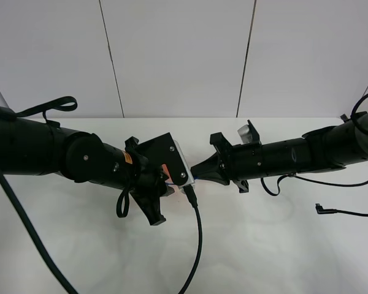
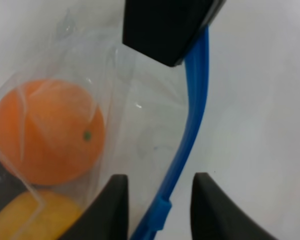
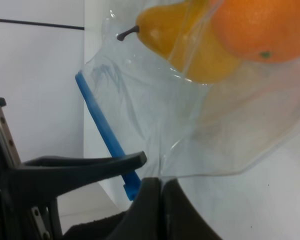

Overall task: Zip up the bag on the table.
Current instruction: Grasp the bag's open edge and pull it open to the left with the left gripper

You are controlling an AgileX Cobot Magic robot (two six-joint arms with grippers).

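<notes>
The clear, crinkly plastic zip bag (image 2: 135,125) has its zip edge held up above the plain white, smooth table (image 1: 282,245). In the high view it sits approx. in the centre of the frame, a little left of the middle, mostly hidden under the L arm's wrist. Through the plastic show a round orange fruit (image 2: 47,132), a yellow pear (image 3: 165,25) w/ a brown stem, and a dark item (image 2: 0,182) that I cannot identify.

The R gripper (image 3: 161,187) is closed and pinches the bag's plastic close to the thin blue zipper strip (image 2: 196,110), so it serves as the anchor. The L gripper (image 2: 160,205) has its jaws apart, one finger on each side of the strip, w/ the small blue slider tab (image 2: 160,215) between them. A gap shows on both sides, so nothing is gripped yet.

Step in hand, as I judge it: close on the tab, then draw it along the strip, probably away from the R gripper.

To do it well:
- Centre the tab between the fingers before closing. If only loose film is caught, the bag will wrinkle and not zip.
- Pull in line w/ the strip, i.e. parallel to the table. The strip is bent here, so some tension from the R side should first straighten it.
- Go slowly, because thin plastic slips easily from the anchor.
- Avoid pressing on the fruit.
</notes>
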